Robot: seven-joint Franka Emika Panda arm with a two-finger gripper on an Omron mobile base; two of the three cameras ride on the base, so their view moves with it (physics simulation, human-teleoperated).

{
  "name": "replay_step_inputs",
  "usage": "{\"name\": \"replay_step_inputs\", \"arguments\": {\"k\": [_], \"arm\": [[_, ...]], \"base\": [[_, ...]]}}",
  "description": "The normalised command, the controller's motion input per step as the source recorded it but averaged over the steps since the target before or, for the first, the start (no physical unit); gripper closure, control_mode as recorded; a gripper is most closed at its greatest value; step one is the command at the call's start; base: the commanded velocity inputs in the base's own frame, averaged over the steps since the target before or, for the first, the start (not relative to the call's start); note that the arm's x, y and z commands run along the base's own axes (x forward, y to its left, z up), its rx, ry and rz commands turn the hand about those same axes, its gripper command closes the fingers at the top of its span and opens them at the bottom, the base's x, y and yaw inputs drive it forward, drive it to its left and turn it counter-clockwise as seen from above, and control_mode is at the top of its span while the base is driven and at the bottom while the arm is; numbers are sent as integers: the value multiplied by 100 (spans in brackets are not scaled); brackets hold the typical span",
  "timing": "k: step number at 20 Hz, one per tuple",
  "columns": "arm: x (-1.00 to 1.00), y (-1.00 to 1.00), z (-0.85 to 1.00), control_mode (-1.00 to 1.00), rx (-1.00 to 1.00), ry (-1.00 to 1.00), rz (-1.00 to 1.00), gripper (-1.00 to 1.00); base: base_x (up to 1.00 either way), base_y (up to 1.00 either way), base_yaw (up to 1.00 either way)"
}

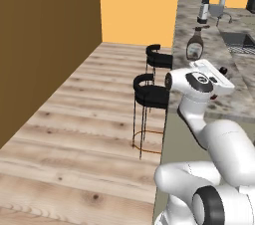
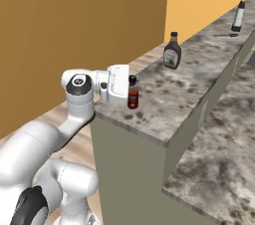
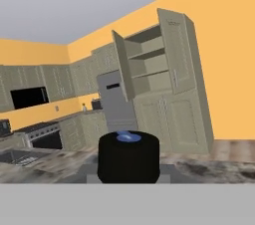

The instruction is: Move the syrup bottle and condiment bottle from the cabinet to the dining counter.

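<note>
The condiment bottle [image 2: 133, 100], small and red with a black cap, is held upright above the near edge of the dining counter [image 2: 189, 92]. My gripper [image 2: 130, 88] is shut on its neck from the side. From the left, the hand [image 1: 220, 78] covers most of it, and its black cap [image 1: 222, 70] peeks out. The same cap [image 3: 128, 157] looms close in the hand view. Farther along the counter [image 1: 211, 55] stands the brown syrup bottle [image 1: 195, 45] [image 2: 172, 52], upright and free. The cabinet [image 3: 172, 59] is across the room with both upper doors open and bare shelves.
Two black stools [image 1: 151, 94] [image 1: 159, 58] stand at the counter's left side. A white-and-black dispenser [image 1: 203, 11] [image 2: 239, 16] is at the far end, with a sink [image 1: 239, 40] beyond. A brown wall [image 1: 45, 45] bounds the wooden floor. A grey fridge [image 3: 117, 104] stands beside the cabinet.
</note>
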Motion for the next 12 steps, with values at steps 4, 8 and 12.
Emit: {"name": "replay_step_inputs", "arguments": {"k": [4, 8, 12], "arm": [[40, 0, -18, -100, 0, 0, 0, 100], [29, 0, -18, -100, 0, 0, 0, 100], [32, -1, -23, -100, 0, 0, 0, 100]], "base": [[0, 0, 0], [0, 0, 0], [0, 0, 0]]}}
